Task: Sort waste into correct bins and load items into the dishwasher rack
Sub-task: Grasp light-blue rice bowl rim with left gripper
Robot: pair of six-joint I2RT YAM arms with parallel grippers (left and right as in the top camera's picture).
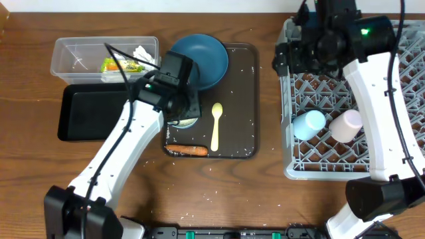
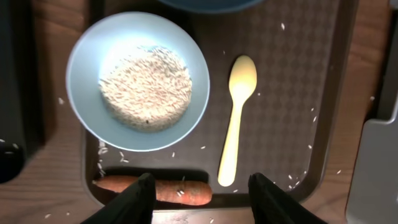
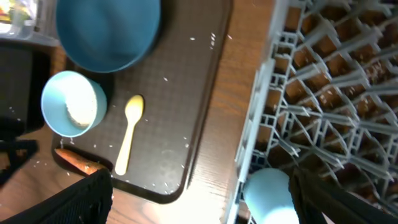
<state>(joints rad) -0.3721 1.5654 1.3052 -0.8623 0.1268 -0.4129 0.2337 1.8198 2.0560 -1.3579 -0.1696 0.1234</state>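
Left gripper [image 2: 200,182] released, jaws part open, hovering over carrot stick [image 2: 155,190] at near edge of brown serving tray [image 2: 298,93]. Beyond: pale yellow spoon [image 2: 236,118], bowl [image 2: 82,59] of rice [image 2: 146,87], then blue plate [image 1: 199,60]. Clear box [image 1: 80,53] holds wrapper [image 1: 123,66], paper [image 1: 143,53]. Right gripper [image 3: 202,177] spread, beside rack [image 1: 319,87] with light blue cup [image 1: 309,124], pink cup [image 1: 346,125].

Dark blue plate [image 1: 209,52], pale yellow spoon [image 2: 237,118], orange carrot [image 2: 158,190] — brown diamond-patterned tray [image 2: 292,93].
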